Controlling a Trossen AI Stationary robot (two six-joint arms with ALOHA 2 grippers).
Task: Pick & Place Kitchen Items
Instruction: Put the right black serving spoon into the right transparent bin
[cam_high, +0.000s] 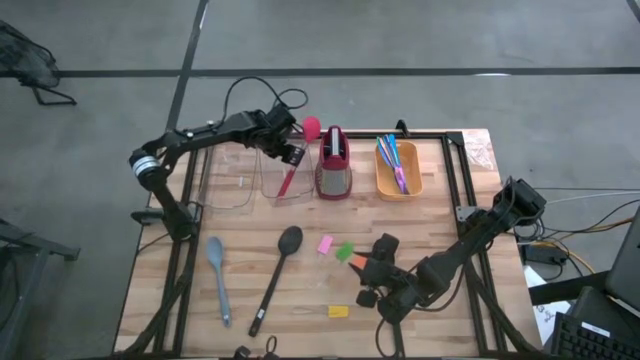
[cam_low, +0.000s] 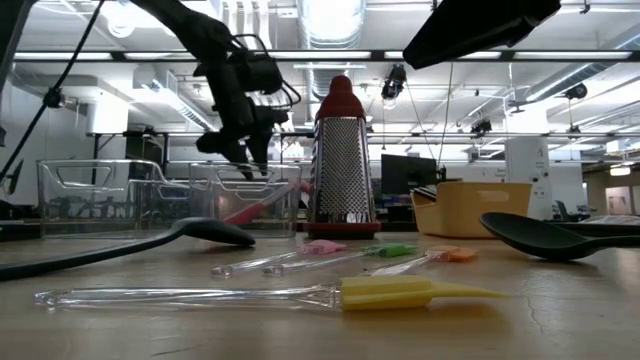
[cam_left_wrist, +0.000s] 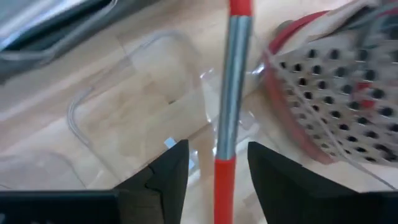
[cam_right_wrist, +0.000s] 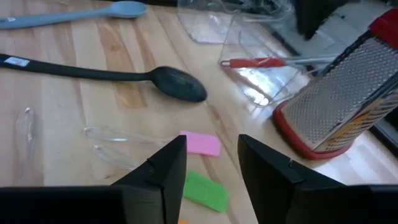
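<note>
The left gripper (cam_high: 288, 152) hangs over a clear bin (cam_high: 284, 172) at the back of the table (cam_high: 450, 215), its fingers (cam_left_wrist: 165, 177) spread either side of the red spoon (cam_left_wrist: 231, 112), though whether they touch the handle is hard to tell. The spoon leans in the bin beside the red-and-grey grater (cam_high: 334, 164), its lower end visible through the clear plastic.

The right gripper (cam_high: 372, 268) hovers with fingers apart, holding nothing, above the pink spatula (cam_right_wrist: 200, 144) and green spatula (cam_right_wrist: 206, 190). The black spoon (cam_high: 277, 276), grey-blue spoon (cam_high: 218, 277) and yellow utensil (cam_high: 339, 311) lie on the table, and thin cutlery (cam_high: 394, 161) sits in the orange bin (cam_high: 398, 182).
</note>
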